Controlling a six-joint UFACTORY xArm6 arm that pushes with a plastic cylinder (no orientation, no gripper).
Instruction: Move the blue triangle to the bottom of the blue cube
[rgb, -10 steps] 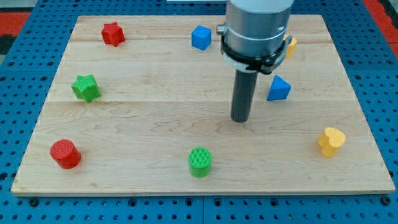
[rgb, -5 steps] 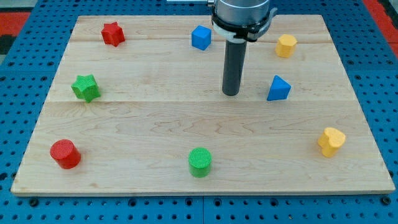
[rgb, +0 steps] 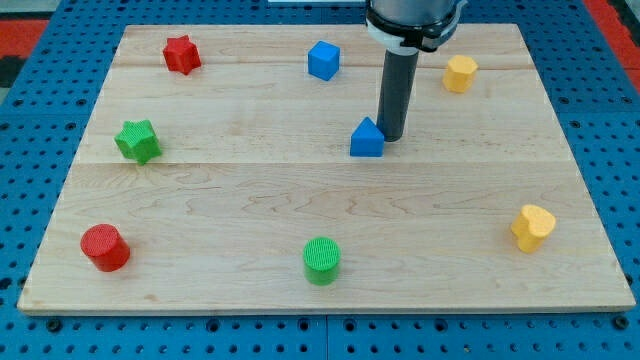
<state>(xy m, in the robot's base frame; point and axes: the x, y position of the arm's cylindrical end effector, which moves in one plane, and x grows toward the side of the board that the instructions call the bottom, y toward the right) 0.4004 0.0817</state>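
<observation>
While resting near the middle of the wooden board (rgb: 250, 190), blue triangle (rgb: 367, 139) sits at about five o'clock from blue cube (rgb: 323, 60), well apart from it, apex toward the view's top, broad base toward the view's bottom; long axis not clear enough to call. My tip (rgb: 391, 137) down on the board just beside the triangle at its three o'clock, touching or nearly so. Plain dark rod, no jaws to spread or press, nothing pinched. Yellow block (rgb: 460, 73), roughly hexagonal, at about one o'clock from the tip. Yellow heart-like block (rgb: 532, 227) near the board's right edge at four o'clock. Red star (rgb: 181, 53) at the upper left, green star (rgb: 137, 140) below it, red cylinder (rgb: 105, 247) at the lower left, green cylinder (rgb: 322, 260) at the bottom centre. No brands, labels or readable writing anywhere.
</observation>
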